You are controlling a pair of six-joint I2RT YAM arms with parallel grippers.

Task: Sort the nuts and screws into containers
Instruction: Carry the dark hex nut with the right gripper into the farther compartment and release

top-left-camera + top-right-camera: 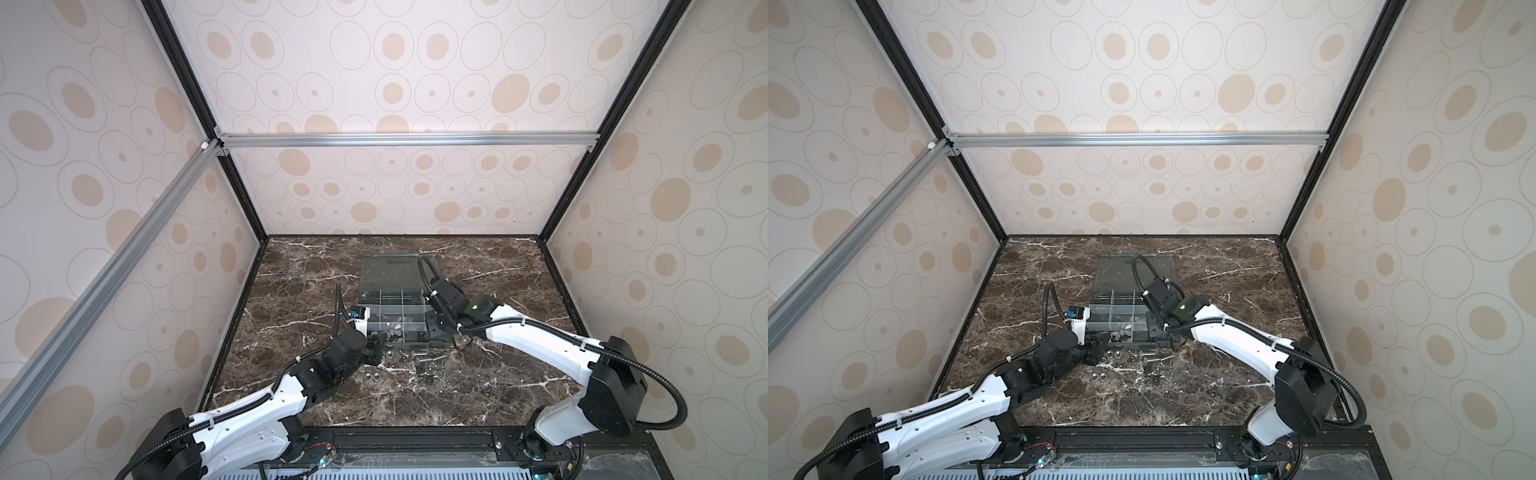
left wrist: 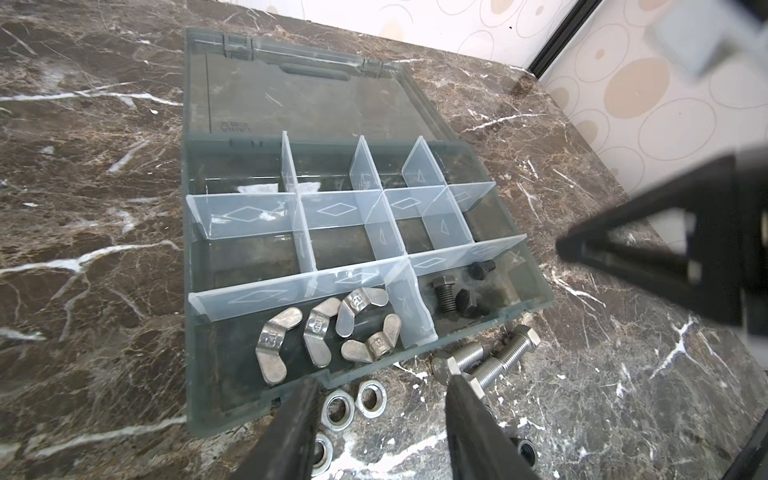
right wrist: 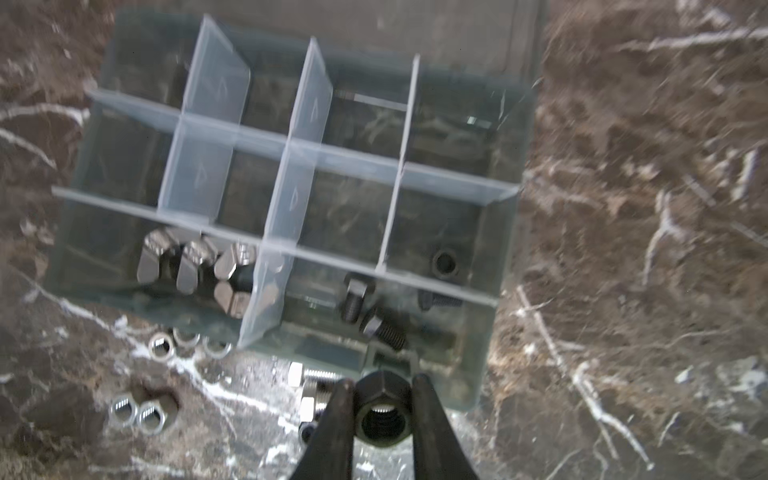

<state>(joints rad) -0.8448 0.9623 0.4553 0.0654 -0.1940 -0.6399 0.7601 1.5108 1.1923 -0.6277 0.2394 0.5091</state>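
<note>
Black hex nut (image 3: 381,411) is pinched across its flats by the right gripper (image 3: 382,383). The jaws are nearly closed on it and its bore is turned toward the wrist camera. The nut is held just outside the robot-side wall of the organizer box (image 2: 224,395), near the box's right corner.

Left gripper (image 2: 382,380): jaws roughly half open, nothing held. It is poised over the silver nuts (image 2: 353,403) and silver bolts (image 2: 498,357), which lie loose on the table (image 2: 83,249) just in front of the box.

In the box, wing nuts (image 2: 324,328) are seen in the front-left compartment and black bolts (image 2: 444,295) in the front compartment beside it. A black ring (image 3: 444,264) appears to lie one row behind the black bolts, but this cannot be confirmed through the blur.

Step in hand, as judged: the nut is to be dropped in with that ring.
- The nut should be lifted over the front wall and carried past the black-bolt compartment.
- It should be centred between the dividers (image 2: 390,245) before release.
- It should be lowered well into the cell, since a hex nut bounces and rolls.
- The jaws should be opened only slightly so the thin dividers are not knocked.
</note>
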